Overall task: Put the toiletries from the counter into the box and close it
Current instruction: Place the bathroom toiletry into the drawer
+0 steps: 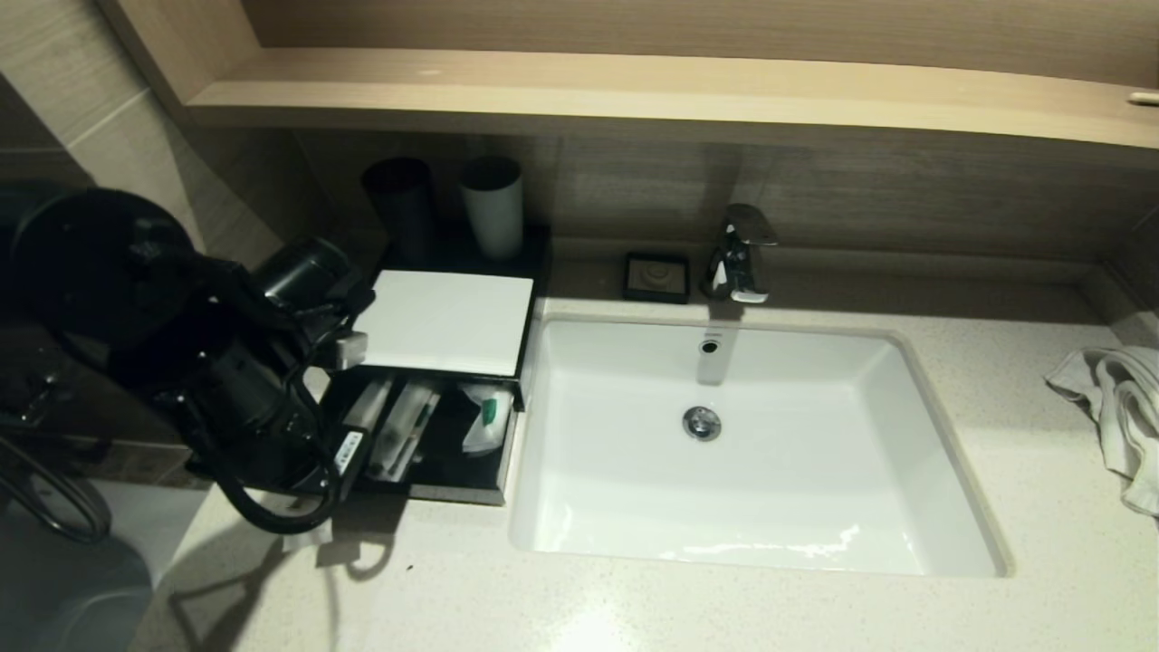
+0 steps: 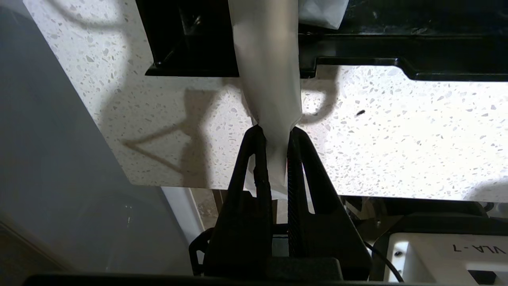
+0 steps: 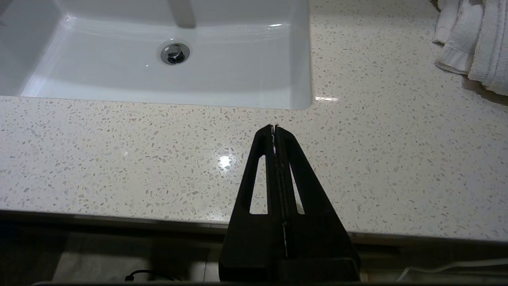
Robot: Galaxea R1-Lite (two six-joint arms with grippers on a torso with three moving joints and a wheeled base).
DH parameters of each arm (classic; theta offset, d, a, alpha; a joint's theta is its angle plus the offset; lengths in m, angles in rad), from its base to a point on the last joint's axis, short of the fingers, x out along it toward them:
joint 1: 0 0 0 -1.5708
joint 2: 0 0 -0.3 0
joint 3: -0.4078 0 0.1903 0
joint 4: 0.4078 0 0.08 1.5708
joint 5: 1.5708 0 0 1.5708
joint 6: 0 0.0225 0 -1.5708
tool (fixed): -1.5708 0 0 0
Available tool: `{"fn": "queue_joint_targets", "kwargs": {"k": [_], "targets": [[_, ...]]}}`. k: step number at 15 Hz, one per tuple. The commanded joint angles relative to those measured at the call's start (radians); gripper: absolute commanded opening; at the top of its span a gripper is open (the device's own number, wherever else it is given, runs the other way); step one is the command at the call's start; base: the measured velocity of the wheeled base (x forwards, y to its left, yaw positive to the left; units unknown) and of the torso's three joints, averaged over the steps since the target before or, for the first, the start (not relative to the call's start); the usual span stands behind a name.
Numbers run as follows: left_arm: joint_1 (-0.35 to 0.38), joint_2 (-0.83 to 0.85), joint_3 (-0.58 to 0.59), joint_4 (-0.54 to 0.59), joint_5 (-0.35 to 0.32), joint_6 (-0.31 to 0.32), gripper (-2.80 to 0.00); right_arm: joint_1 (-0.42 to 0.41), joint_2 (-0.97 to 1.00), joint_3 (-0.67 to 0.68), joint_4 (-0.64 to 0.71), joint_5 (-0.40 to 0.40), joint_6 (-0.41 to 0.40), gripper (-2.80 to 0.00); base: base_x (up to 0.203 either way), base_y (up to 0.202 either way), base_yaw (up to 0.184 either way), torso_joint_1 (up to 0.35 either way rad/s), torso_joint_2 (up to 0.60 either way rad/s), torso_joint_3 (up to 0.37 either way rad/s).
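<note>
My left gripper [image 2: 274, 130] is shut on the end of a long slim translucent-white packet [image 2: 268, 71]. It hangs over the speckled counter [image 2: 397, 131], just in front of the box's pulled-out black drawer [image 2: 186, 43], and the packet's far end reaches over the drawer's front wall. In the head view my left arm [image 1: 226, 362] covers the gripper itself. The box [image 1: 444, 319] has a white top panel, and its drawer [image 1: 453, 489] holds slim packets [image 1: 403, 433] and a flat green-labelled packet [image 1: 484, 415]. My right gripper [image 3: 274, 128] is shut and empty above the counter's front edge.
The white basin [image 1: 942, 471] with its faucet [image 1: 741, 254] lies right of the box. Behind stand a black cup [image 1: 400, 204], a grey cup [image 1: 493, 206] and a small black soap dish [image 1: 656, 276]. A towel [image 1: 1118, 407] lies far right, and a wooden shelf [image 1: 634, 91] overhangs.
</note>
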Motion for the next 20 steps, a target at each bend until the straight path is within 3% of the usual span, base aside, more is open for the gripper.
{"fn": "queue_joint_targets", "kwargs": {"k": [1,14,20], "targets": [[0.000,0.023,-0.011,0.005,0.003,0.000,-2.80,0.000,0.000,0.000,0.000,0.000,0.000,-2.80,0.000,0.000,0.000,0.000,0.00,0.000],[0.010,0.116,-0.145,0.007,0.010,0.005,-2.80,0.000,0.000,0.000,0.000,0.000,0.000,-2.80,0.000,0.000,0.000,0.000,0.00,0.000],[0.049,0.147,-0.179,0.004,0.031,0.046,-2.80,0.000,0.000,0.000,0.000,0.000,0.000,-2.80,0.000,0.000,0.000,0.000,0.00,0.000]]}}
